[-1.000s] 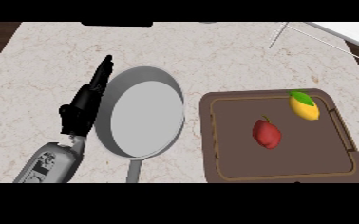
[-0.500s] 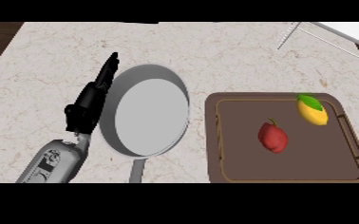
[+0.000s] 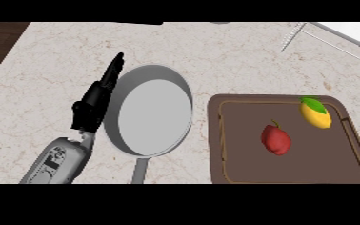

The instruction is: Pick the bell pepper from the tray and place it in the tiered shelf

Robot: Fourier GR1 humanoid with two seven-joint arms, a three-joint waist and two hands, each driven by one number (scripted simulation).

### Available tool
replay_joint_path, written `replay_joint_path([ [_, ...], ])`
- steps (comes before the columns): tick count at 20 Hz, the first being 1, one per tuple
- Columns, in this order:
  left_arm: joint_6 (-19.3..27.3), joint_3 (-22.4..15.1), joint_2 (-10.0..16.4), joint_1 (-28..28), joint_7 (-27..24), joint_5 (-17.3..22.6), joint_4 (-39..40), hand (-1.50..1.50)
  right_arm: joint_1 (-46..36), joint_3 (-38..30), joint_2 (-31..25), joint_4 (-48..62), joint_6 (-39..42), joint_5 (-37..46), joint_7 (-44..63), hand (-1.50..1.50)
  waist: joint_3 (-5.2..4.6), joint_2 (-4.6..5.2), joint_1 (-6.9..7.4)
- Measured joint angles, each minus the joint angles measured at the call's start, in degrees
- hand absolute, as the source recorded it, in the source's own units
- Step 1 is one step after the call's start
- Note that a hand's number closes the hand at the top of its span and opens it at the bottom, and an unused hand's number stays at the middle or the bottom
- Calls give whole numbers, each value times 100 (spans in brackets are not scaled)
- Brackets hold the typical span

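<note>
Red pepper (image 3: 276, 139) lies on the tray (image 3: 243, 164), untouched; only the view has drifted slightly. Left hand (image 3: 91, 107), fingers straight, stays beside the pan (image 3: 155, 112); picking has not begun. Right hand is unseen.

- Thin white wire tiered shelf (image 3: 313, 37), 2 o'clock: only a few rods are shown; the rest is cut off by the top and right edges.
- Dark brown rectangular tray (image 3: 246, 164), 4 o'clock: near rim is cut off below.
- Grey round metal pan's handle (image 3: 139, 170), 7 o'clock: end is cut off.
- Grey left forearm (image 3: 55, 164), 8 o'clock: cut off at the lower edge.
</note>
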Motion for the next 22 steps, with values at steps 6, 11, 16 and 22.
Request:
replay_joint_path([
  [6, -62, 73, -9, 68, -58, 19, 71, 0, -1084, 419, 741, 203, 914, 1064, 430, -150, 22, -59, -55],
  [11, -138, 158, -7, 124, -65, 78, 107, 0, -2032, 669, 1345, 714, 1439, 1665, 655, -150, 41, -96, -143],
  [16, -102, 216, -32, 203, -107, 14, 110, 0, -2763, 737, 1521, 1240, 1726, 1741, 852, -150, 63, -129, -229],
  [22, -67, 259, -62, 269, -23, -54, 50, 0, -3259, 552, 1573, 1788, 1896, 1605, 922, -150, 76, -148, -297],
])
